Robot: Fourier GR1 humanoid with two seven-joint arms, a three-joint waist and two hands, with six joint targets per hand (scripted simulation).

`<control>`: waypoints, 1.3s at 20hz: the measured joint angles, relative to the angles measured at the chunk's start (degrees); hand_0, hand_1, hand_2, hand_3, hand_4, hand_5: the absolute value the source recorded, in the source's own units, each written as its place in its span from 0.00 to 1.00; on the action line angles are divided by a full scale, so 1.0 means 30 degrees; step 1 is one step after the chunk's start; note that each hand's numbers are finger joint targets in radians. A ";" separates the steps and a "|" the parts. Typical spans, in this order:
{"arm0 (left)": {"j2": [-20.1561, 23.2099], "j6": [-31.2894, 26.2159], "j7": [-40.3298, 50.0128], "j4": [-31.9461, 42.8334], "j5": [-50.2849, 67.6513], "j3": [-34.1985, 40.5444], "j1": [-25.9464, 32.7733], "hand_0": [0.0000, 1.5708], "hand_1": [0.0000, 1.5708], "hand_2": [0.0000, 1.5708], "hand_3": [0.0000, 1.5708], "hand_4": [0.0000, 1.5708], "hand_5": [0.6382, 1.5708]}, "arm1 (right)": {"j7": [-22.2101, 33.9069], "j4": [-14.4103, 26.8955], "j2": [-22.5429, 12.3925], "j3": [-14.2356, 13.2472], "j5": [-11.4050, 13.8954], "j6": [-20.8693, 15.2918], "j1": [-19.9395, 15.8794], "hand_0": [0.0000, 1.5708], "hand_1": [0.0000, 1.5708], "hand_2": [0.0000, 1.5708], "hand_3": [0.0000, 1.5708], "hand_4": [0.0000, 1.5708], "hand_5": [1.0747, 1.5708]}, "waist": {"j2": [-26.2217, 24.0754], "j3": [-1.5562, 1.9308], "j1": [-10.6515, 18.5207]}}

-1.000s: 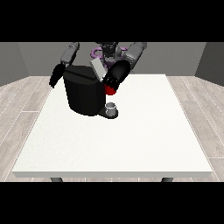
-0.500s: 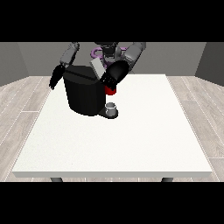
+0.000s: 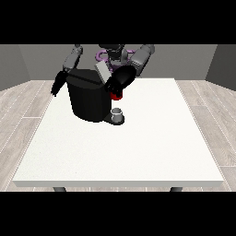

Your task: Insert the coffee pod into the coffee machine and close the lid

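Note:
The black coffee machine point(image 3: 86, 100) stands at the table's far left, and its grey lid point(image 3: 102, 72) is tilted up at the top. The hand at the view's right point(image 3: 120, 81) is at the machine's upper right corner, just below the lid. How it is held cannot be made out. A red thing at the machine point(image 3: 118, 95) shows right under that hand. A small grey thing point(image 3: 118, 114) sits on the machine's base. The hand at the view's left point(image 3: 57, 85) hangs beside the machine's left wall with its fingers pointing down and holds nothing.
The white table point(image 3: 138, 147) stretches towards the camera and to the right of the machine. The robot's body point(image 3: 113, 53) stands behind the far edge. Wooden floor surrounds the table.
The hand at the view's right has sunk slightly at the machine's upper right corner. The hand at the view's left and the lid look the same.

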 measured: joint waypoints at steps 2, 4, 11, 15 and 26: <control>0.0034 0.0299 -0.0048 -0.0065 -0.0268 -0.0149 0.0151 0.00 0.00 0.43 0.34 0.00 1.00 | -0.0017 -0.0028 -0.0023 0.0030 0.0083 -0.0046 0.0121 0.00 0.00 0.00 0.00 0.10 1.00 | -0.0068 0.0009 0.0025; 0.0178 0.0385 -0.0015 0.0034 -0.0460 -0.0196 0.0129 0.00 0.00 0.40 0.31 0.00 1.00 | 0.0071 -0.0099 0.0012 0.0202 0.0233 -0.0053 0.0188 0.00 0.00 0.00 0.00 0.07 1.00 | -0.0077 0.0006 -0.0059; 0.0313 0.0724 0.0003 0.0350 -0.0648 -0.0008 0.0238 0.00 0.00 0.27 0.21 0.00 1.00 | 0.0483 -0.0364 0.0142 0.0300 0.0187 0.0005 0.0216 0.00 0.00 0.00 0.00 0.09 1.00 | -0.0337 -0.0008 -0.0095; -0.0112 0.0704 0.0454 0.0465 -0.0765 -0.0078 0.0667 0.00 0.00 0.14 0.09 0.00 1.00 | 0.0257 -0.0007 0.0182 0.0173 0.0052 0.0055 0.0670 0.00 0.00 0.00 0.00 0.00 1.00 | -0.1008 -0.0046 0.0245; -0.3152 0.0126 0.0841 0.0087 0.0550 0.0151 0.4472 0.00 0.00 0.10 0.00 0.00 1.00 | -0.0529 0.1391 0.0543 -0.0118 -0.0367 0.0152 0.4170 0.00 0.00 0.00 0.00 0.00 1.00 | -0.5761 -0.0085 0.2901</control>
